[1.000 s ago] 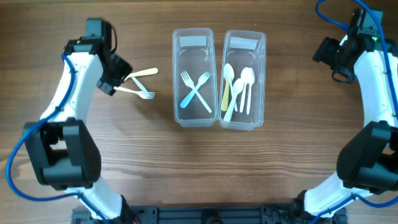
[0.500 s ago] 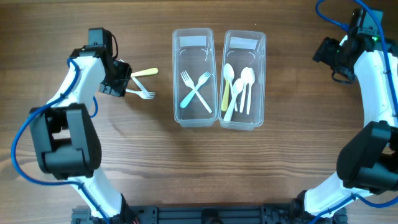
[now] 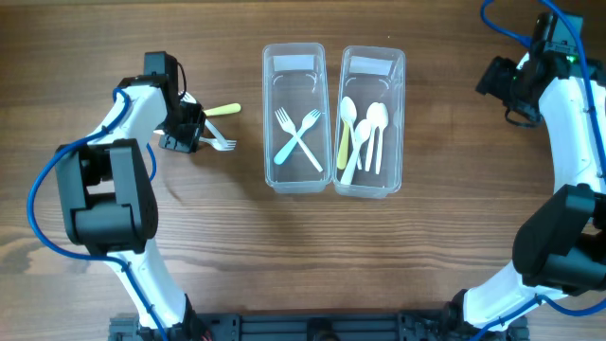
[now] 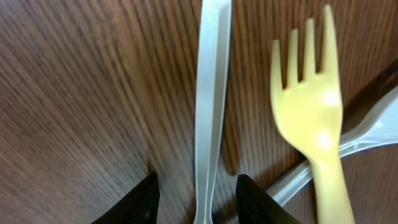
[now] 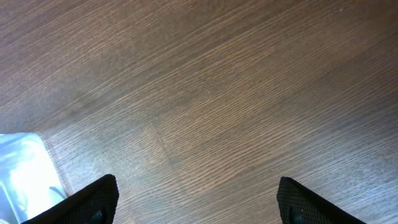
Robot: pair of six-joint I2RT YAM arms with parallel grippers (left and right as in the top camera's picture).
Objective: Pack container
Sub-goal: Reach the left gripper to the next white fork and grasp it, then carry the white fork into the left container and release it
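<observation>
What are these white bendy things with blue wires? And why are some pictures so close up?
They are two robot arms, a left arm and a right arm, each ending in a two-finger gripper. One picture looks down from above the wooden table; the other two come from cameras on the wrists. The left box holds forks, the right box spoons. The left gripper is open, its fingers either side of a white handle beside a yellow fork. The right gripper is open, holding nothing.
</observation>
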